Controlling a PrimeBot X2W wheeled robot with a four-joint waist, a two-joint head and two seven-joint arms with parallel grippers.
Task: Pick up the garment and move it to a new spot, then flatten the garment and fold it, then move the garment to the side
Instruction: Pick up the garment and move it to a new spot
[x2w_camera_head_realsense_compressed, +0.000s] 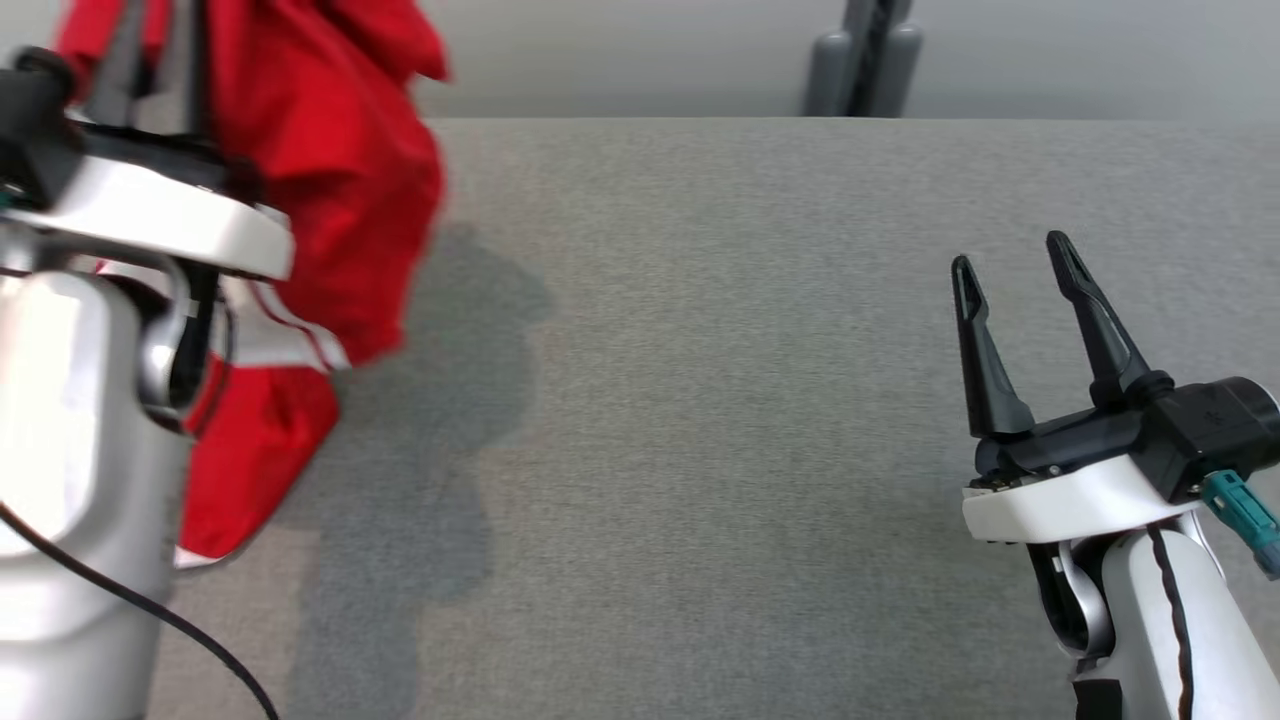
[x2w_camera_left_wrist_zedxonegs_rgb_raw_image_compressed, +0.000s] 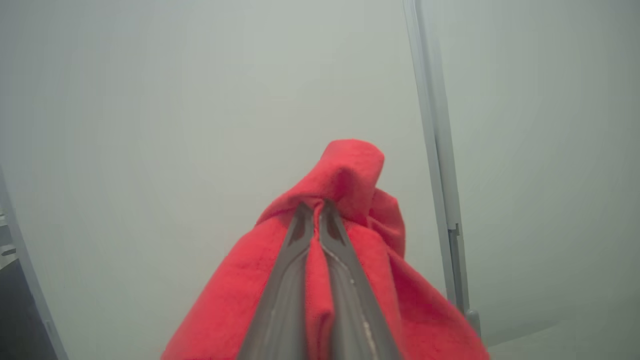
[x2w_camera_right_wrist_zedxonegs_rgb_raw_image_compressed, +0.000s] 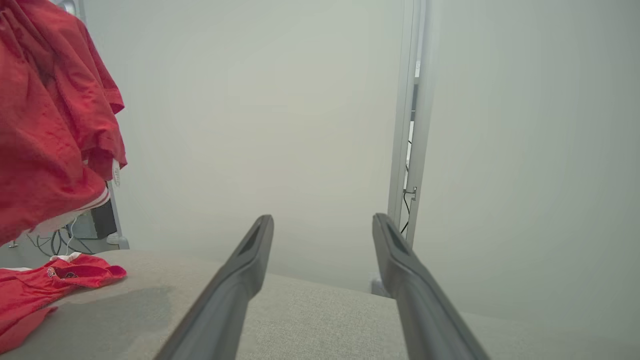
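Over the counter's left side: the garment (x2w_camera_head_realsense_compressed: 340, 170), red with white striped trim, is held up off the grey fabric-covered counter (x2w_camera_head_realsense_compressed: 750, 400) and hangs in loose folds beside the left arm's pale forearm.
Left gripper (x2w_camera_left_wrist_zedxonegs_rgb_raw_image_compressed: 315, 212): it is seen in the left wrist view closed to a narrow slit. A fold of the garment (x2w_camera_left_wrist_zedxonegs_rgb_raw_image_compressed: 350, 170) is pinched between the two fingers and bunched above the tips.
Right gripper (x2w_camera_head_realsense_compressed: 1015, 255): it is held above the counter's right side, well apart from the garment. The fingers are spread wide with nothing between them. The same wide gap is shown in the right wrist view (x2w_camera_right_wrist_zedxonegs_rgb_raw_image_compressed: 324, 219).
Garment from the right wrist view: the hanging part (x2w_camera_right_wrist_zedxonegs_rgb_raw_image_compressed: 45, 125) is seen at the upper left. A further red portion with white trim lies on the counter (x2w_camera_right_wrist_zedxonegs_rgb_raw_image_compressed: 325, 320) at the lower left. Whether the two parts are joined cannot be told.
Shadow (x2w_camera_head_realsense_compressed: 450, 400): a dark patch is cast on the counter just beside the hanging cloth.
Cable (x2w_camera_head_realsense_compressed: 130, 600): a black line is seen running down across the left arm.
Connector (x2w_camera_head_realsense_compressed: 1240, 505): a teal plug is seen on the right wrist.
Post (x2w_camera_head_realsense_compressed: 865, 55): a grey upright is seen beyond the counter's far edge, against a plain pale wall.
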